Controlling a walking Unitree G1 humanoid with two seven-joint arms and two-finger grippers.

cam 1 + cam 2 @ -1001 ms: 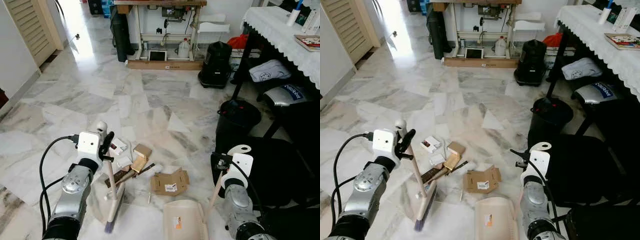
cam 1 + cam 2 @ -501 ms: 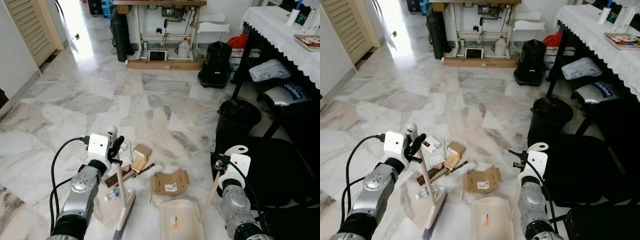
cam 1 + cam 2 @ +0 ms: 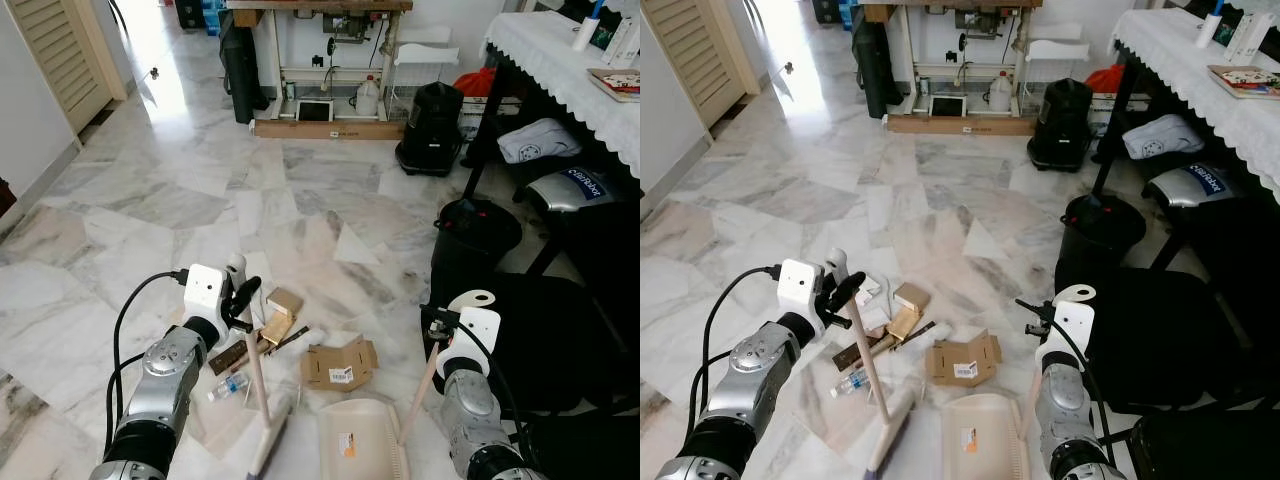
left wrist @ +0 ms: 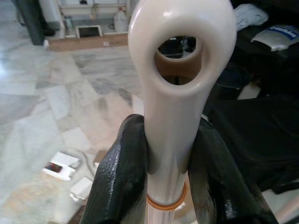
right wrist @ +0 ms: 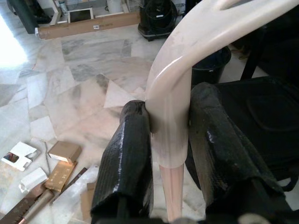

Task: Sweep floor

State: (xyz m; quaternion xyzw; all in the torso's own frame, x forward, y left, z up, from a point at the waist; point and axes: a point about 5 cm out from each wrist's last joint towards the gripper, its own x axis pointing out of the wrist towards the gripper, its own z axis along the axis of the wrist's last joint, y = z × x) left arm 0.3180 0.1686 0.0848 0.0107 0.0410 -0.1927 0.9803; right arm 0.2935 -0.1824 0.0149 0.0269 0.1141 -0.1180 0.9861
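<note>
My left gripper (image 3: 240, 300) is shut on the cream broom handle (image 4: 180, 93) near its looped top. The stick slants down to the brush head (image 3: 270, 448), which rests on the marble floor just left of the cream dustpan (image 3: 360, 448). My right gripper (image 5: 169, 126) is shut on the dustpan's long handle (image 3: 420, 392), holding the pan flat on the floor. Litter lies ahead of the pan: a flattened cardboard piece (image 3: 341, 364), small brown boxes (image 3: 284, 301), a plastic bottle (image 3: 229, 385) and white packets.
A black bin (image 3: 478, 236) and a black seat (image 3: 560, 330) stand to the right. Beyond them is a table with a white cloth (image 3: 555, 60). A black canister (image 3: 432, 128) and a long cardboard box (image 3: 330, 129) sit at the back, beside open marble floor.
My left gripper has moved right with the broom, and the brush head has slid right across the floor toward the dustpan. The bottle now lies left of the brush. The dustpan shifted slightly left.
</note>
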